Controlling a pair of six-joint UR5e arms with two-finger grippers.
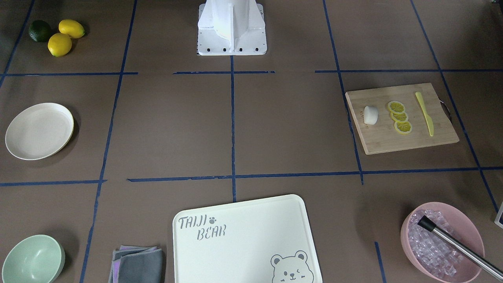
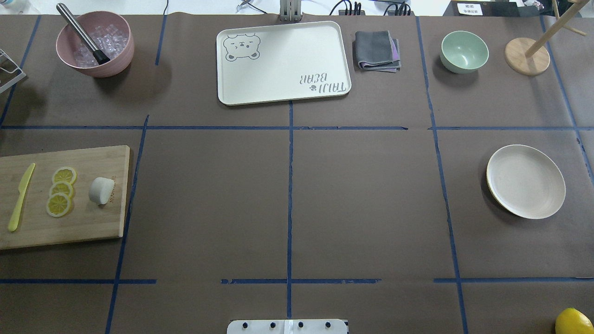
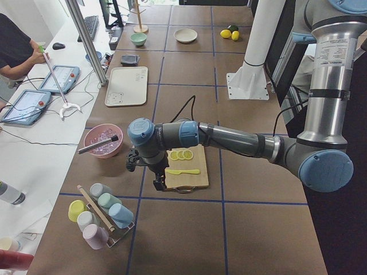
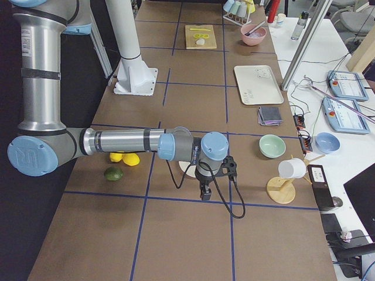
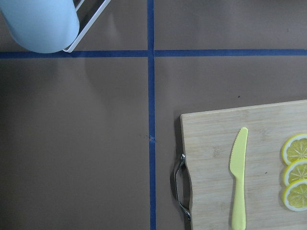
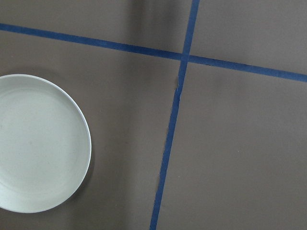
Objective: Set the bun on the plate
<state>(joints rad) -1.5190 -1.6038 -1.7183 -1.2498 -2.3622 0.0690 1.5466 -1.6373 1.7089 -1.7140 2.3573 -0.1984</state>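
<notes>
Bun (image 2: 101, 190) sits on the bamboo cutting board (image 2: 93, 227), just beside the lemon slices (image 2: 60, 190), on the robot's left. Plate (image 2: 526, 181) lies well apart, on the right. Left gripper (image 3: 157, 183) hangs above the board's handle end, by the yellow knife (image 2: 21, 197); right gripper (image 4: 205, 193) hangs near the plate. Both grippers' fingers are spread wide open. Plan: carry left past knife and slices, centre over bun, descend straight, pinch gently.

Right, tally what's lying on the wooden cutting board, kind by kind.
Lemon slices: 3
Bun: 1
Yellow knife: 1
Total: 5
</notes>
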